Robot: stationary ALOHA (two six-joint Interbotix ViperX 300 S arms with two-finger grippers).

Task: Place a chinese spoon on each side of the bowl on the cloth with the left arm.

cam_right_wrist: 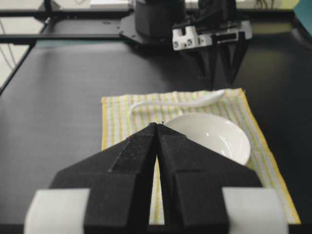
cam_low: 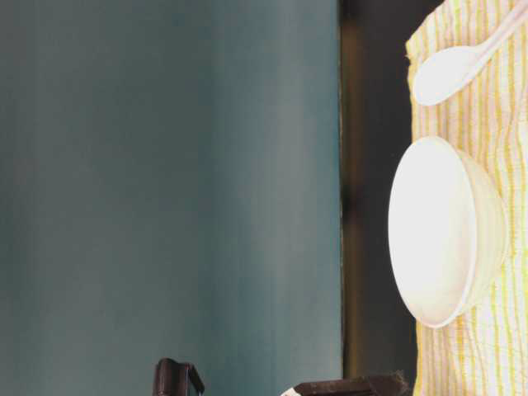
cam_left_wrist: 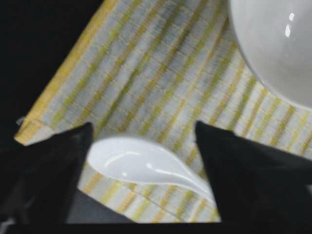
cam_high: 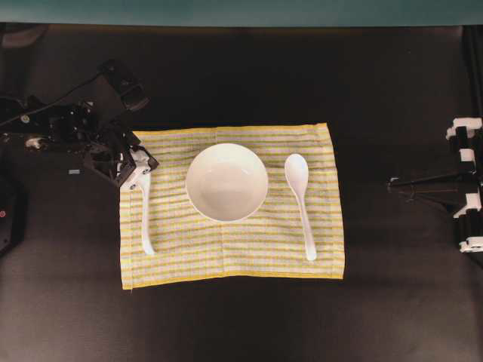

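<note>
The white bowl [cam_high: 226,182] sits in the middle of the yellow-striped cloth [cam_high: 226,253]. One white chinese spoon [cam_high: 302,204] lies to its right, handle toward the front. A second spoon [cam_high: 145,222] lies along the cloth's left edge. My left gripper [cam_high: 134,170] stands open over that spoon's scoop end. In the left wrist view the scoop [cam_left_wrist: 141,165] rests on the cloth [cam_left_wrist: 161,73] between the spread fingers [cam_left_wrist: 243,165], with the bowl [cam_left_wrist: 278,44] beyond. My right gripper [cam_right_wrist: 157,126] is shut with nothing in it, back from the cloth.
The black tabletop [cam_high: 241,324] surrounds the cloth. The right arm [cam_high: 464,188] is parked at the right edge. From the right wrist view the left arm [cam_right_wrist: 209,34] stands behind the far spoon [cam_right_wrist: 180,101]. A teal wall [cam_low: 165,165] backs the table.
</note>
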